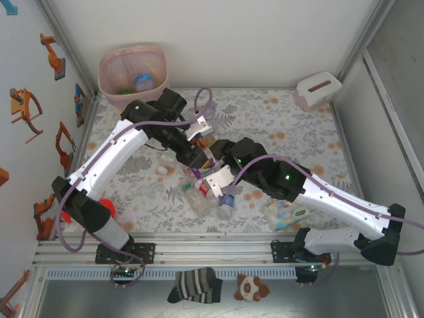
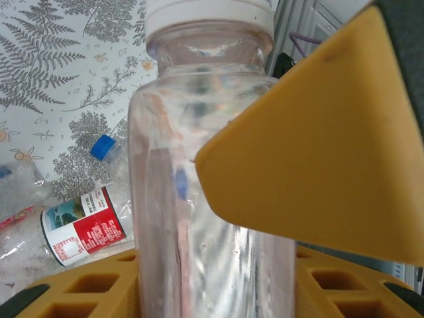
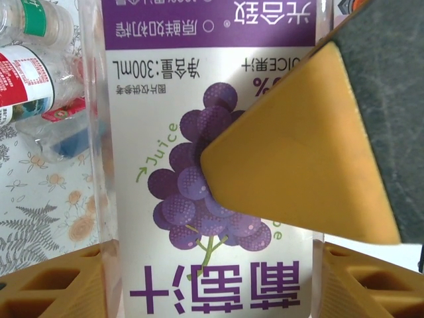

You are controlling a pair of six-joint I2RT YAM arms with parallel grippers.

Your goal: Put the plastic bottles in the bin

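Bin (image 1: 104, 78): far-L corner, tall, tapered, beige, w/ pink film liner (image 1: 159, 63) folded over rim. A blue-marked bottle (image 1: 142, 81) lies inside.

L gripper (image 1: 197, 158): table centre, clenched on clear bottle (image 2: 192, 218). Bottle is smooth transparent plastic, cyl. body, white cap (image 2: 209, 13). Long axis runs up the L wrist view, cap end farthest from the palm. Yellow wedge-shaped finger (image 2: 318, 146) presses its side.

Red-label bottle (image 2: 83, 228): lies flat on fern-print cloth (image 2: 59, 66), long axis across the view.

R gripper (image 1: 212, 179): just beside L gripper, grasping grape-juice bottle (image 3: 205, 199). Bottle is clear w/ glossy purple/white label. Axis runs up the R wrist view, print reads inverted; cap end can't be told.

Loose bottles (image 1: 225, 207): lie on the cloth near both grippers.
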